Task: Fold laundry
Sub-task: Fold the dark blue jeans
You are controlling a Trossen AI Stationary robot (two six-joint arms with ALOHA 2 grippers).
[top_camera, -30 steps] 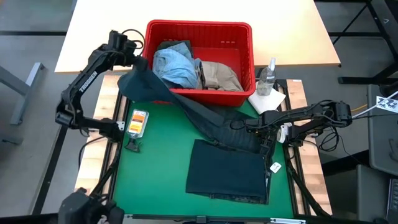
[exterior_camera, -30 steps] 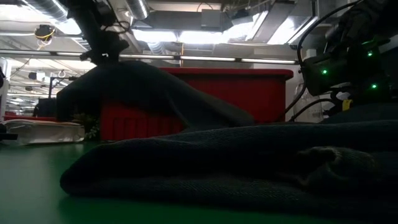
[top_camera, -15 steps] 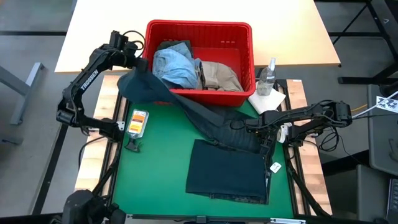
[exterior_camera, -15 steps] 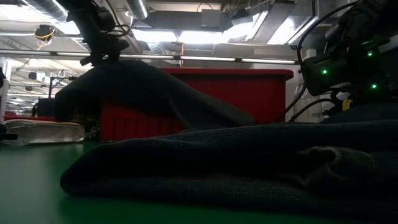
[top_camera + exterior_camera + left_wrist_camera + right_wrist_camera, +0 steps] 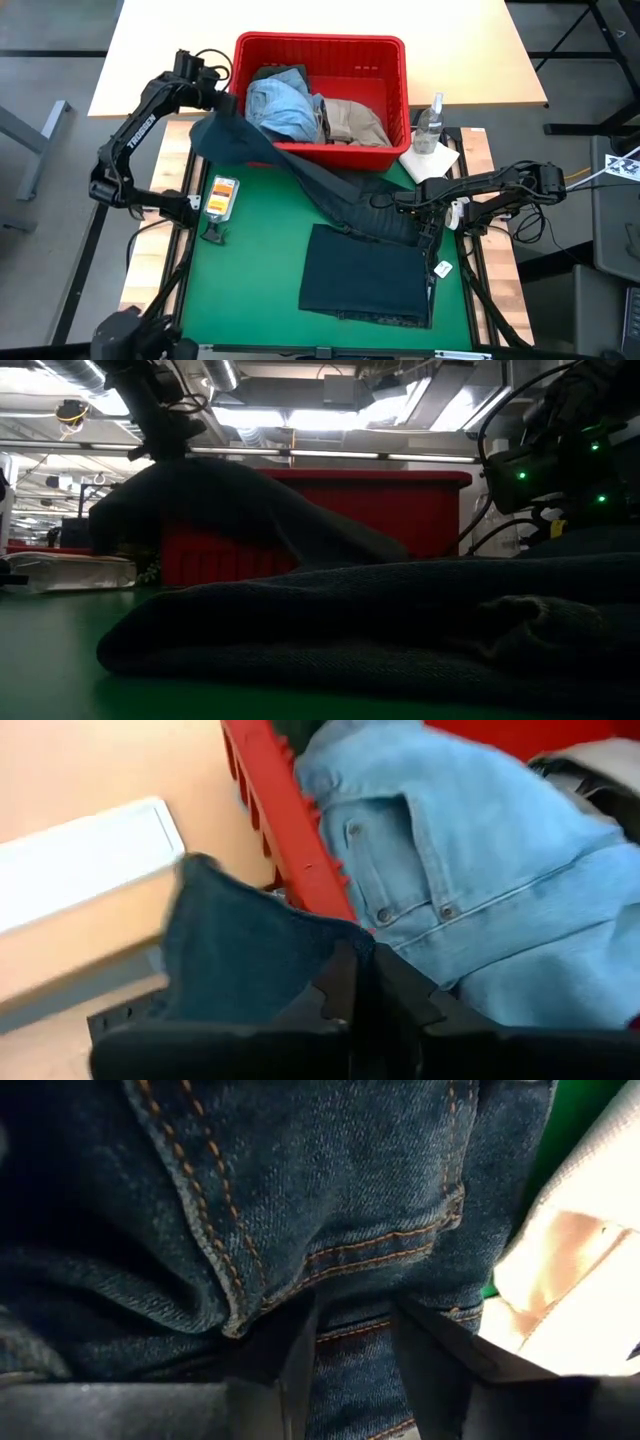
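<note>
The left pincer (image 5: 222,103) is pinching one end of the dark navy jeans (image 5: 345,205) with its fingers closed tight on the cloth, holding that end up beside the red basket (image 5: 400,75). The jeans are trailing down across the green desk (image 5: 250,260) to the right pincer (image 5: 408,208), which is gripping their waistband with its fingers partly apart. The light blue denim (image 5: 280,103) and the beige khaki piece (image 5: 355,122) are lying inside the basket.
</note>
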